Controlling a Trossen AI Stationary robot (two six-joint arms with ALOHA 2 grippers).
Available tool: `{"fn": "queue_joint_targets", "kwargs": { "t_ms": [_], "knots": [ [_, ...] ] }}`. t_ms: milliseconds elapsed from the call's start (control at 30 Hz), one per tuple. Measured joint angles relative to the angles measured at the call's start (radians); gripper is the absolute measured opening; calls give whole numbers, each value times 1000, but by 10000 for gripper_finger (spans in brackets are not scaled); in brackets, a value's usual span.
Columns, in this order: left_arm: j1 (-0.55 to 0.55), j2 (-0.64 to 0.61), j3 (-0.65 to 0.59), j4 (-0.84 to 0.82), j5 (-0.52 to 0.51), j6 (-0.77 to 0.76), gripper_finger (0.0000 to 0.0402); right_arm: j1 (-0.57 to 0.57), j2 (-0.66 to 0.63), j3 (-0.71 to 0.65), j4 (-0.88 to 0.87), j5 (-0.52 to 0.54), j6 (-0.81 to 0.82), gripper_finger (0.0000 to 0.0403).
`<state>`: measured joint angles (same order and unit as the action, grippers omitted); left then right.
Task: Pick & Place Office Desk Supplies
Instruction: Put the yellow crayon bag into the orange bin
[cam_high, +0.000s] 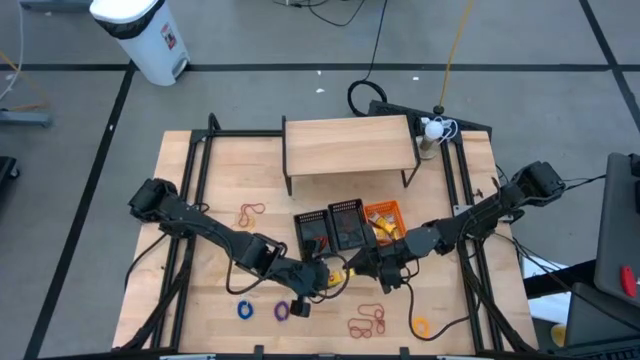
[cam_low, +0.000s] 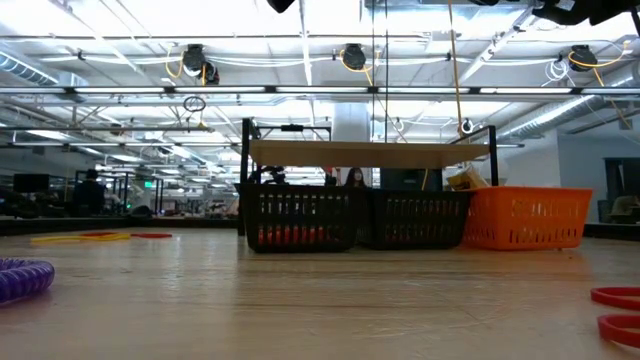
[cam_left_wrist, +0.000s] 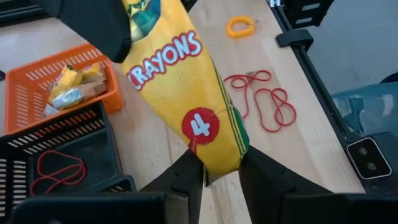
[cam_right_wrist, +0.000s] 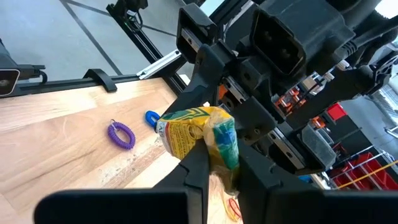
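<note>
A yellow crayon pack (cam_high: 337, 275), printed "CRAYONS" with a red "4" disc (cam_left_wrist: 200, 124), hangs above the table's near middle between my two grippers. My left gripper (cam_high: 320, 284) comes from the left and my right gripper (cam_high: 358, 268) from the right; each is shut on one end of the pack. On the wood lie red elastic loops (cam_high: 367, 320), an orange ring (cam_high: 420, 326), a blue ring (cam_high: 245, 310), a purple coil ring (cam_high: 281, 311) and more loops (cam_high: 250, 212). The low view shows neither gripper. My left gripper pinches the pack's end just past the red "4" disc (cam_left_wrist: 214, 160) between its two fingers, slanting down from the table's left. The pack runs on from the fingers in line with them, lifted clear of the table. My right gripper pinches the pack's opposite, crumpled end (cam_right_wrist: 217, 140) between its two fingers, coming level from the table's right. The pack juts out past the fingertips toward my left gripper (cam_right_wrist: 214, 68), clear of the wood.
Two black baskets (cam_high: 313, 232) (cam_high: 347, 222) and an orange basket (cam_high: 385, 218) holding yellow packs stand just beyond the grippers. One black basket holds red loops (cam_left_wrist: 59, 168). A wooden shelf (cam_high: 350, 145) stands at the far middle, with black frame rails (cam_high: 470, 250) along the sides.
</note>
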<state>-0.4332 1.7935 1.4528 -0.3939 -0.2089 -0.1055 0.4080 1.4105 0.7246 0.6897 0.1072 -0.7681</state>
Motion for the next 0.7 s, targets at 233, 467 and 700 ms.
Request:
{"fn": "queue_joint_targets", "kwargs": {
  "t_ms": [233, 467, 700],
  "knots": [
    [4, 0, 0, 0, 2, -1, 111, 0, 0, 1, -1, 13, 0, 36],
    [6, 0, 0, 12, 11, -56, 113, 0, 0, 1, 0, 17, 0, 36],
    [8, 0, 0, 24, 2, -170, 113, -2, -1, 2, 2, 20, 7, 36]
  ]
}}
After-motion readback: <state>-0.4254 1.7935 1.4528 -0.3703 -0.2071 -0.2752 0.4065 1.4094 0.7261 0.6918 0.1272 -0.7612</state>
